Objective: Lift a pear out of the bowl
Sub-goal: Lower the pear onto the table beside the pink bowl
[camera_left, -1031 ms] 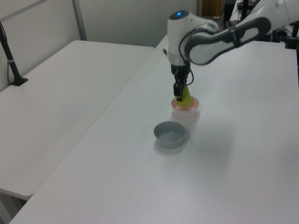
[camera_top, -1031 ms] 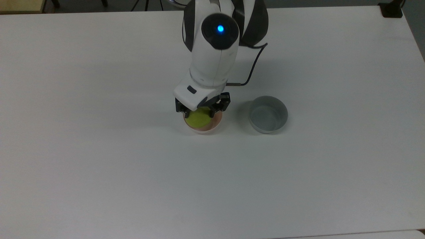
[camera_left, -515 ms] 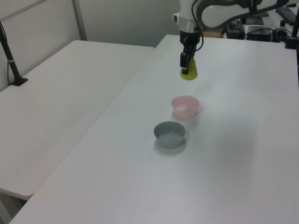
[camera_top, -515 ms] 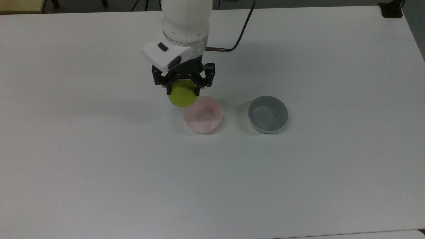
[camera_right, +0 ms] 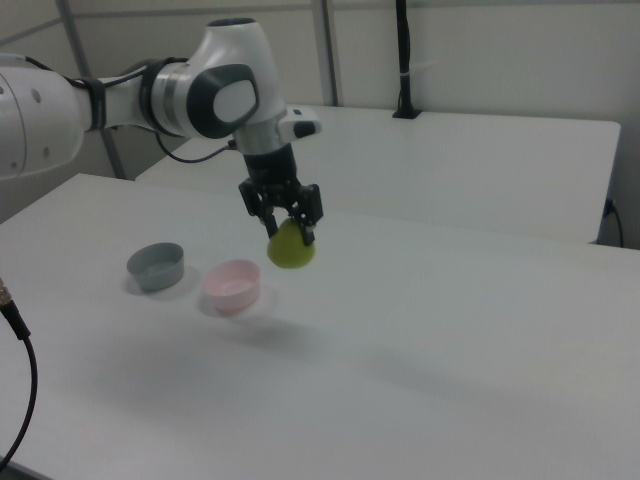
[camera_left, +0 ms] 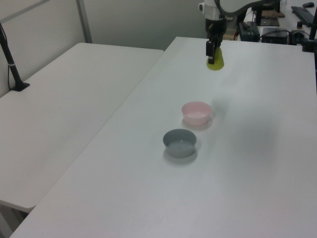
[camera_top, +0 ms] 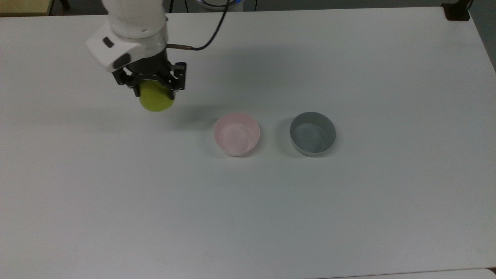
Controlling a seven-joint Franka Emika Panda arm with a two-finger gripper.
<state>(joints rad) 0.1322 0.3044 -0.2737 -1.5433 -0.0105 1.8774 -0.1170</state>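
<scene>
- On the white table (camera_top: 348, 213): two bowls, one pale pink bowl (camera_top: 236, 134) and one grey bowl (camera_top: 312, 133) just beside it, both holding nothing.
- One pear (camera_top: 156, 98), lifted clear of the table, well off to the top view's left of the pink bowl.
- One gripper (camera_top: 154, 90), its fingers closed around the pear's upper part.
- Pear's top and stem hidden between the fingers; arm cut off at the top view's upper edge.
</scene>
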